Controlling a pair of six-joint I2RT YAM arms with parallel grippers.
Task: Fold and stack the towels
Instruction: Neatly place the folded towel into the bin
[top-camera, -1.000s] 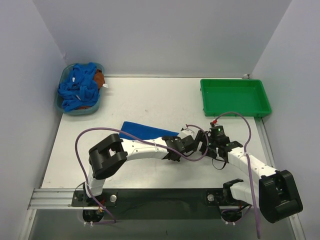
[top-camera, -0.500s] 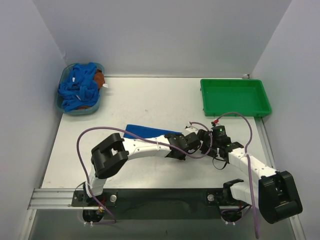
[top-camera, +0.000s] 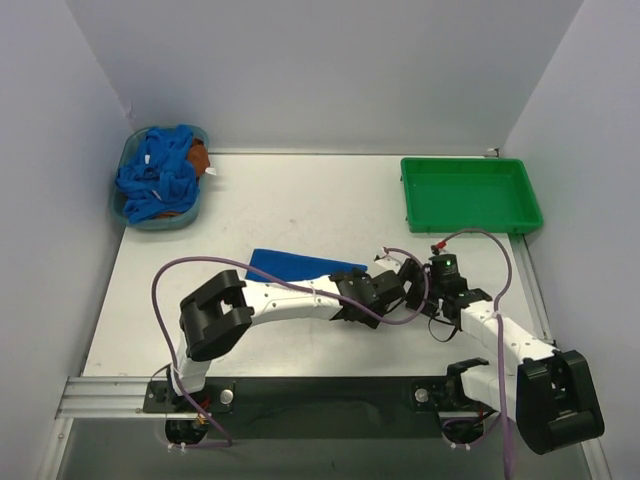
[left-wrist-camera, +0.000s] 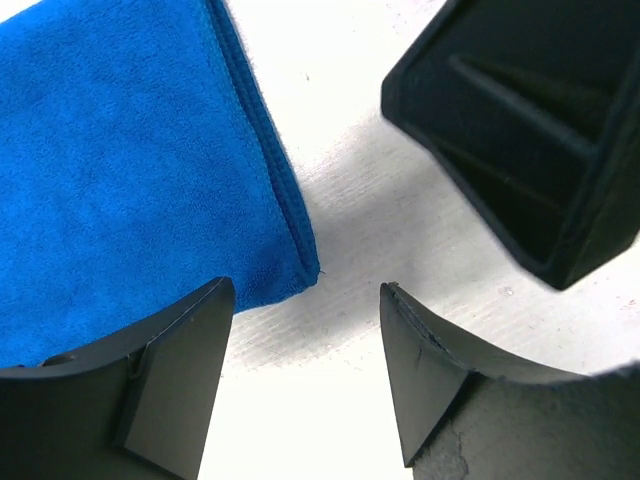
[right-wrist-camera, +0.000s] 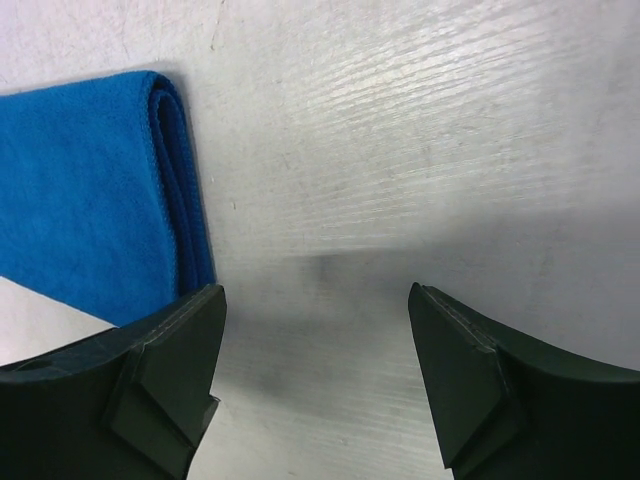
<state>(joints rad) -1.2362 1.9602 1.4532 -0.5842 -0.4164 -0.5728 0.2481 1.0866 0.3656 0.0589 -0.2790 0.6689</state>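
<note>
One folded royal-blue towel (top-camera: 295, 266) lies flat on the table left of centre; its corner (left-wrist-camera: 300, 262) shows in the left wrist view and its folded edge (right-wrist-camera: 178, 190) in the right wrist view. My left gripper (top-camera: 388, 286) hangs open just past that corner, with only bare table between its fingers (left-wrist-camera: 305, 296). My right gripper (top-camera: 412, 274) is open too and holds nothing (right-wrist-camera: 315, 296). It faces the left one closely, and its black body (left-wrist-camera: 530, 140) fills the upper right of the left wrist view. More blue towels (top-camera: 155, 175) are heaped in a basket.
The teal basket (top-camera: 128, 213) stands at the back left with an orange-brown cloth (top-camera: 199, 156) among the towels. A green tray (top-camera: 470, 195) sits at the back right. Purple cables loop over both arms.
My left gripper has gone from shut to open and let go of the towel's corner, which now rests on the table. The right arm has barely moved.
</note>
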